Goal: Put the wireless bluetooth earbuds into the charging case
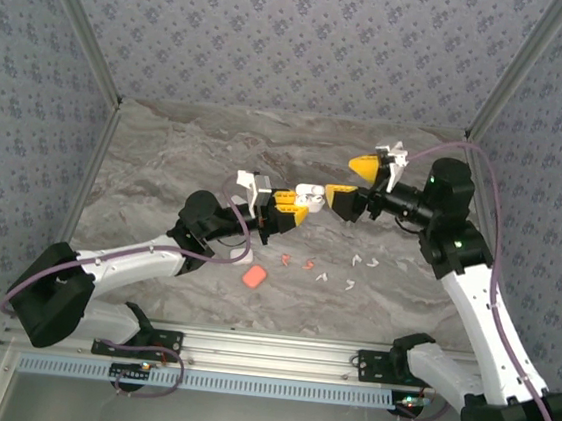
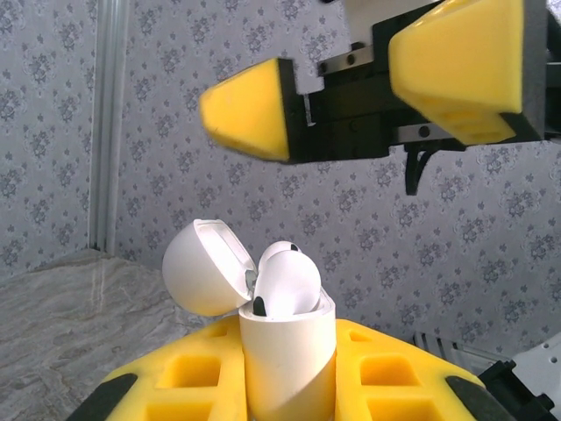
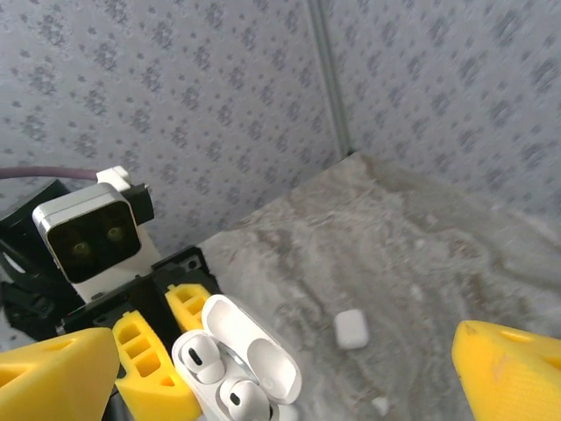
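Nestling in the case (image 2: 289, 364) between left jaws sit two earbuds (image 3: 202, 358).

no readable text, labels or numbers anywhere

clear gap between right claw (image 2: 351, 101) and open case (image 2: 289, 351)

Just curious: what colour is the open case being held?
The case is white; clearest from the left wrist.
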{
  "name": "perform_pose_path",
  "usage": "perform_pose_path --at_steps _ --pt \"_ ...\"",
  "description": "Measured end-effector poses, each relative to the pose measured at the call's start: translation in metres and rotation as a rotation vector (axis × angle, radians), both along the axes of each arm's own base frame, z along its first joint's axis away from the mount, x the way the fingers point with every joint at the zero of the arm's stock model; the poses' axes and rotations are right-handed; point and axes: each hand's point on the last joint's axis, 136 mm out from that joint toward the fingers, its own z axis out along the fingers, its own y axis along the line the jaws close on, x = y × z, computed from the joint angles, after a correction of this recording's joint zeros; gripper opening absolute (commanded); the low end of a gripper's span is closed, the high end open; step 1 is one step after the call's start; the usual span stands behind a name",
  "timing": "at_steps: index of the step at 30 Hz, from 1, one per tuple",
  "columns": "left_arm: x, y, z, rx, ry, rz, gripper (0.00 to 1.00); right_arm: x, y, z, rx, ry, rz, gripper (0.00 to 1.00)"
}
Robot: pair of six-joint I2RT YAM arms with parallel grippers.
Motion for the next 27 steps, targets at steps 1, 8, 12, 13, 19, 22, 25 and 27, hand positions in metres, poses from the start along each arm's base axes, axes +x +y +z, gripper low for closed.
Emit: perform_pose_path --at_steps 1,8,12,13,19,22,25,27 --pt "0.000 0.000 0.000 0.001 -0.003 0.000 0.00 0.001 0.004 -0.007 -0.002 0.039 0.021 1.00" --pt "0.000 -0.001 0.006 -0.005 -0.018 -0.002 0.00 -0.011 0.031 -0.038 -0.018 0.194 0.163 1.00" --pt "0.000 -0.001 0.006 -0.003 -0.017 -0.002 0.00 -0.027 0.044 -0.038 -0.020 0.205 0.240 1.00" --pt "0.000 -0.001 0.005 0.000 -0.017 -0.002 0.00 -0.030 0.045 -0.036 -0.020 0.204 0.254 1.00" --pt "0.000 -0.002 0.003 0.007 -0.017 -0.004 0.00 -0.037 0.044 -0.027 -0.021 0.165 0.262 1.00" --pt "0.000 -0.002 0.003 0.007 -0.016 -0.004 0.00 -0.042 0.041 -0.020 -0.017 0.130 0.262 1.00" --pt "0.000 -0.002 0.002 0.013 -0.014 -0.004 0.00 -0.050 0.039 -0.012 -0.012 0.094 0.267 1.00" --pt "0.000 -0.002 0.002 0.014 -0.015 -0.003 0.00 -0.052 0.038 -0.010 -0.012 0.081 0.268 1.00"
